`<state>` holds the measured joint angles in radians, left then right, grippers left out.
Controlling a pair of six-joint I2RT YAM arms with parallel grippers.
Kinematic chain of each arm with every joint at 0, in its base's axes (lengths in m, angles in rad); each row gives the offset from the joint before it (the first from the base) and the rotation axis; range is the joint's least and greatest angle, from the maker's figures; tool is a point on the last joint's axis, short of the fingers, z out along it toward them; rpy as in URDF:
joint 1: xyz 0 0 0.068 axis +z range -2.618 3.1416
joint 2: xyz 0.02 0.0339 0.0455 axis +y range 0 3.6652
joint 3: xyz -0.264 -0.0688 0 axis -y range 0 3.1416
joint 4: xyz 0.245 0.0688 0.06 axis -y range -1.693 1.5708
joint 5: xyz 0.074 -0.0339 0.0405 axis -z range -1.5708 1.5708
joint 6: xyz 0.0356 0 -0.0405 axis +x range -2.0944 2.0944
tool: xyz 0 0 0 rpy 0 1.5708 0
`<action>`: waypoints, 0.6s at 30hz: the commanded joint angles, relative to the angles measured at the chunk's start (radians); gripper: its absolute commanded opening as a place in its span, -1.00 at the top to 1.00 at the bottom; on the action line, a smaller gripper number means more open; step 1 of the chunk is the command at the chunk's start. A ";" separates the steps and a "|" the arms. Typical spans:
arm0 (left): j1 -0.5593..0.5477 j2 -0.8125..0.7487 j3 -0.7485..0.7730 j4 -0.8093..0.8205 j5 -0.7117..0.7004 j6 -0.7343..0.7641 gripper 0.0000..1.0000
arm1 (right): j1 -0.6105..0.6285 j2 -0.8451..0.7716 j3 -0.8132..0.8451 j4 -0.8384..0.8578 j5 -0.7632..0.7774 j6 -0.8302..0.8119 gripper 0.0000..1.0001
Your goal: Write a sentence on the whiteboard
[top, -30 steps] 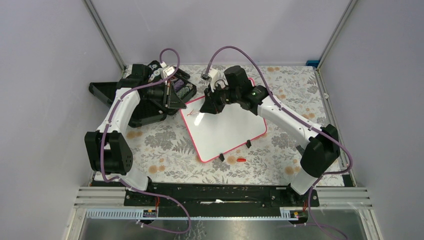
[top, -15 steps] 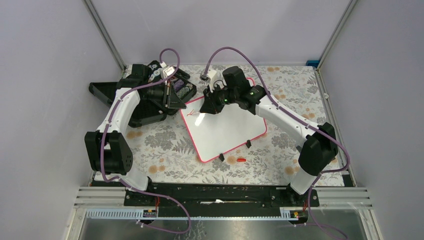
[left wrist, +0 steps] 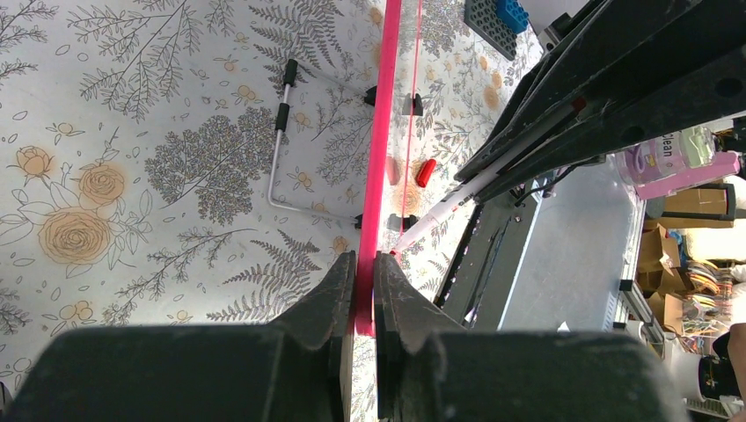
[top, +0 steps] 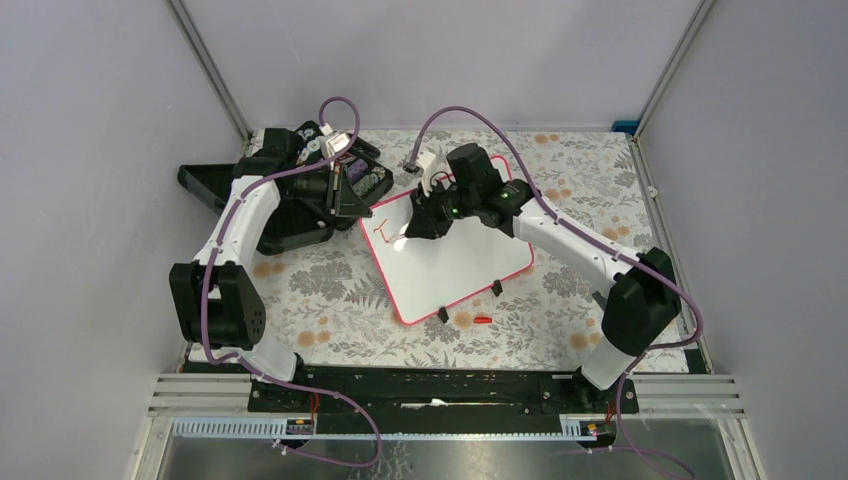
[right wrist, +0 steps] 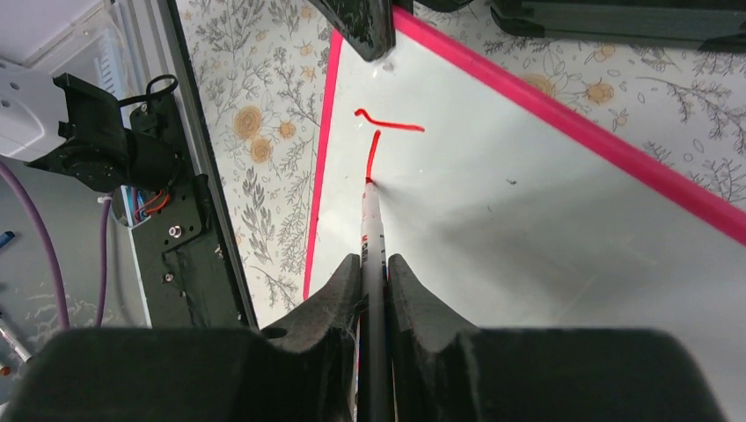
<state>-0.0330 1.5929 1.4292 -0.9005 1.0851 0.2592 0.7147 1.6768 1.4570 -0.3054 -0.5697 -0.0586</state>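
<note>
Floral cloth covers the table (top: 330, 290), and the whiteboard (top: 455, 265) lies near its centre, turned askew with one corner pointing to 6 o'clock. The left fingers (left wrist: 327, 294) are pinched tight on the board's pink rim at its 10 o'clock corner. The right fingers (right wrist: 341, 294) are drawn narrow around a marker (right wrist: 371, 224), its tip touching the white face at the end of the red strokes (right wrist: 387, 123) (two short lines, no letter I can read). A small red piece (top: 483, 320) lies on the cloth just beside the board's 5 o'clock edge, and a black case (top: 205, 182) sits at 10 o'clock
</note>
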 commanded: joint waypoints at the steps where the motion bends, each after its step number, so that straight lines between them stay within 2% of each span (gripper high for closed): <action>1: 0.004 -0.011 0.002 0.009 0.017 0.011 1.00 | 0.010 -0.051 -0.043 0.010 0.012 -0.024 1.00; 12: 0.004 -0.014 -0.001 0.008 0.015 0.012 1.00 | 0.026 -0.077 -0.091 0.014 -0.007 -0.024 1.00; 18: 0.004 -0.015 -0.003 0.008 0.016 0.013 1.00 | 0.026 -0.092 -0.053 0.013 -0.018 -0.012 1.00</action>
<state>-0.0330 1.5929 1.4292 -0.9005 1.0889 0.2592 0.7296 1.6352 1.3712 -0.3058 -0.5697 -0.0628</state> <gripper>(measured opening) 0.098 0.208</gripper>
